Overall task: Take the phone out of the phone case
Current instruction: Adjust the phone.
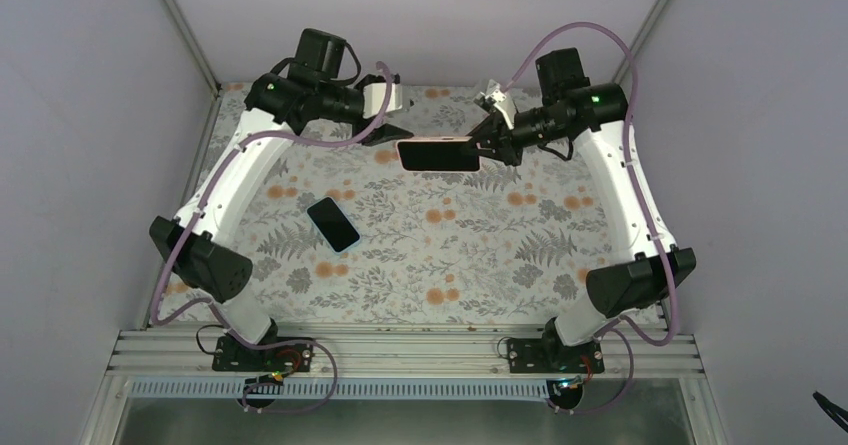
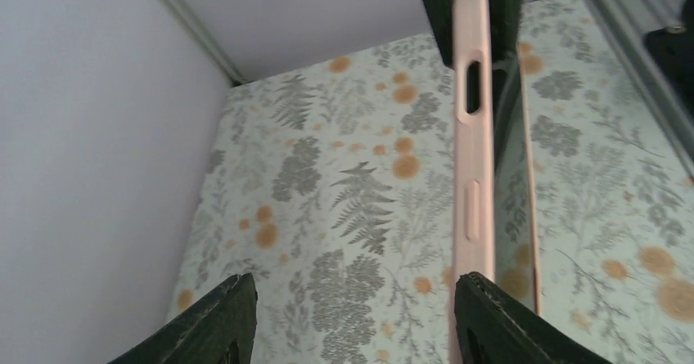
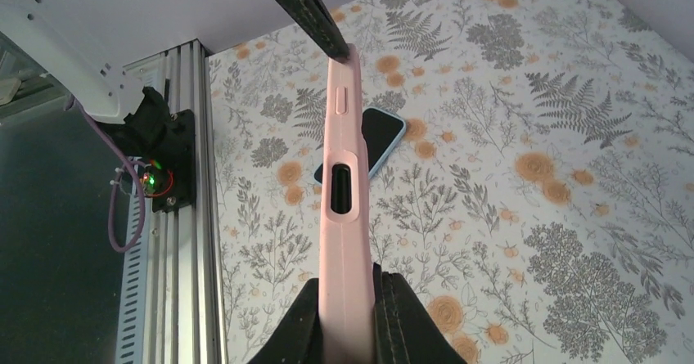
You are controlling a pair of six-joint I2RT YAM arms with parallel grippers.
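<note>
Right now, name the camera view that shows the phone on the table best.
Top external: the whole phone lies in plain sight, with nothing covering it. The right wrist view shows it partly hidden behind the pink case. The left wrist view does not show it at all.

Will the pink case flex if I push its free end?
Probably slightly: the case looks like matte rubber, clamped at one end by the right gripper. Its edge should grip well; its glossy face may slip.
</note>
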